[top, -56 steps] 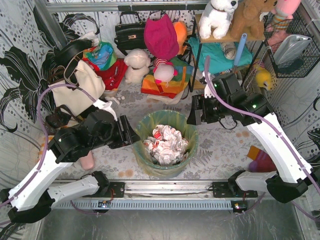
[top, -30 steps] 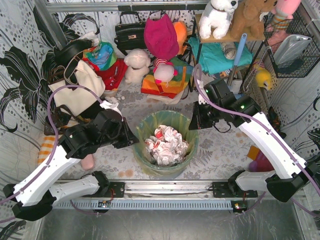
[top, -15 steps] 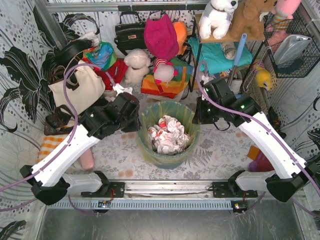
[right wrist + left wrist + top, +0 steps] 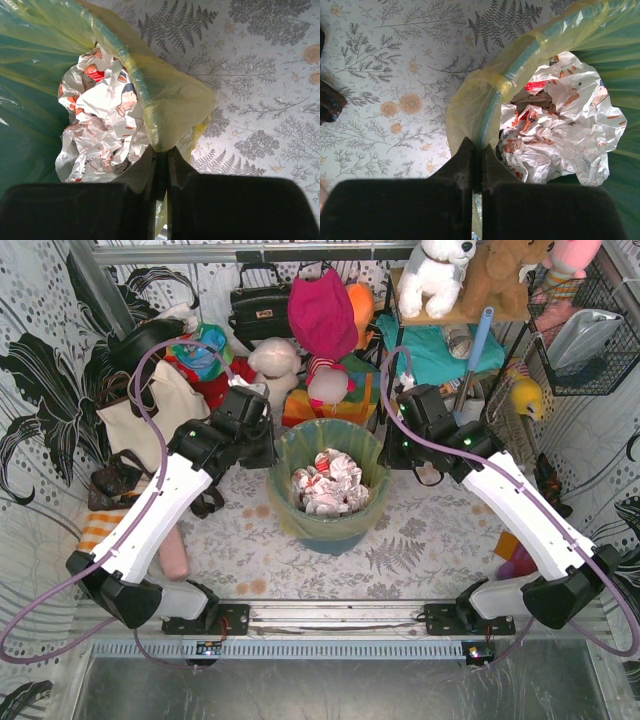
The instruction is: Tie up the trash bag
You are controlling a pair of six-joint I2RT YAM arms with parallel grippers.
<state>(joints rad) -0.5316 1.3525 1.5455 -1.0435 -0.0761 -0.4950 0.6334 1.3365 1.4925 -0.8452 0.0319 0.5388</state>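
The trash bag (image 4: 298,523), thin yellow plastic, lines a round teal bin (image 4: 340,535) in the middle of the floral table. Crumpled white-and-red paper (image 4: 328,482) fills it. My left gripper (image 4: 272,452) is shut on the bag's left rim. In the left wrist view the yellow rim (image 4: 470,107) runs straight into the closed left gripper (image 4: 480,150), with the paper (image 4: 560,120) beside it. My right gripper (image 4: 388,452) is shut on the right rim. The right wrist view shows a bunched fold of bag (image 4: 175,107) pinched in the right gripper (image 4: 163,150).
A cream tote bag (image 4: 160,415) lies left of the left arm. A black handbag (image 4: 260,305), plush toys (image 4: 275,370) and a shelf rack (image 4: 440,330) crowd the back. A wire basket (image 4: 590,340) hangs at the right wall. A pink object (image 4: 175,560) lies near the left arm's base.
Both arms have reached away from the near edge toward the back, each now closed on its side of the rim. The bin with the bag has shifted back with them.
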